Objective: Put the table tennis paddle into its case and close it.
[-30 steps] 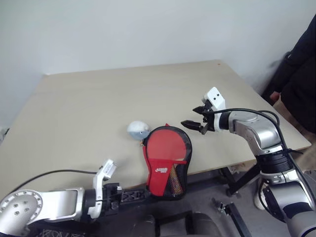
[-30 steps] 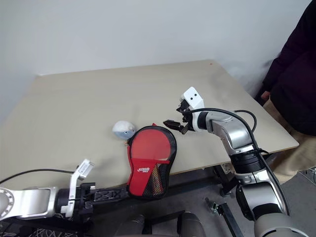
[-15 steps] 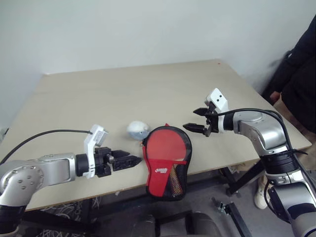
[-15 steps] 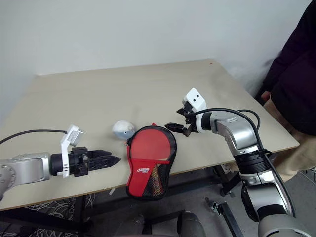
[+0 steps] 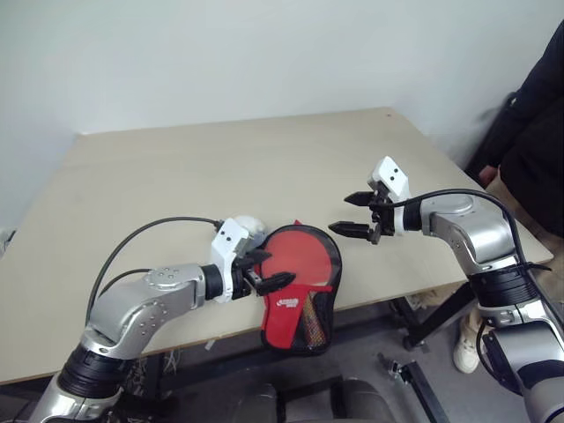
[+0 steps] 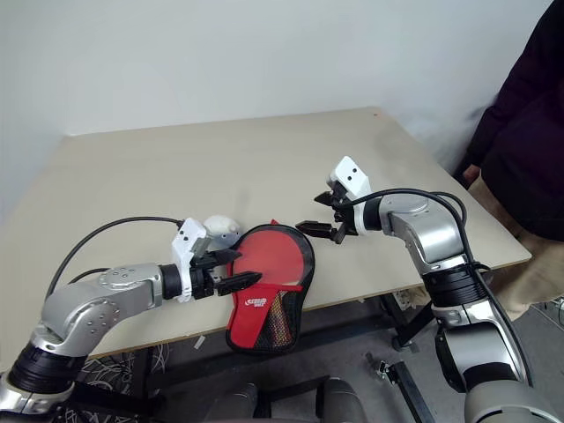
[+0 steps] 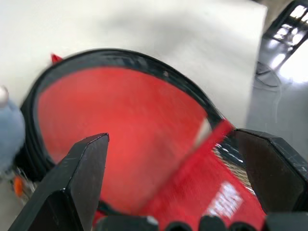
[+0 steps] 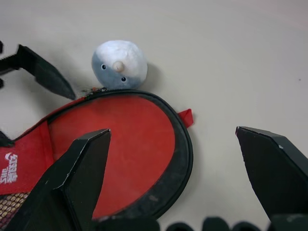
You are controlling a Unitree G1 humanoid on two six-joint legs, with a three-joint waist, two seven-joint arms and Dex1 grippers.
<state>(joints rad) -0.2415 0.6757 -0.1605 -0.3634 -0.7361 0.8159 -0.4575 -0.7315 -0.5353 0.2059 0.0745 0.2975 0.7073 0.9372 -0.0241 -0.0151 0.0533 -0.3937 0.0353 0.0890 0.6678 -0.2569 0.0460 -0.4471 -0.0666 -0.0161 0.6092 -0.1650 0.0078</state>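
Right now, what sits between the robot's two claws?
The case, red window up, lies between the open left gripper and open right gripper, as the eye views show.

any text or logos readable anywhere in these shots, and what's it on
White logo print on the red panel of the case: two short lines, too small and blurred to read in the head views.
The same white print at the edge of the right wrist view: cut off and not legible.
No other text, numbers or signs are readable.
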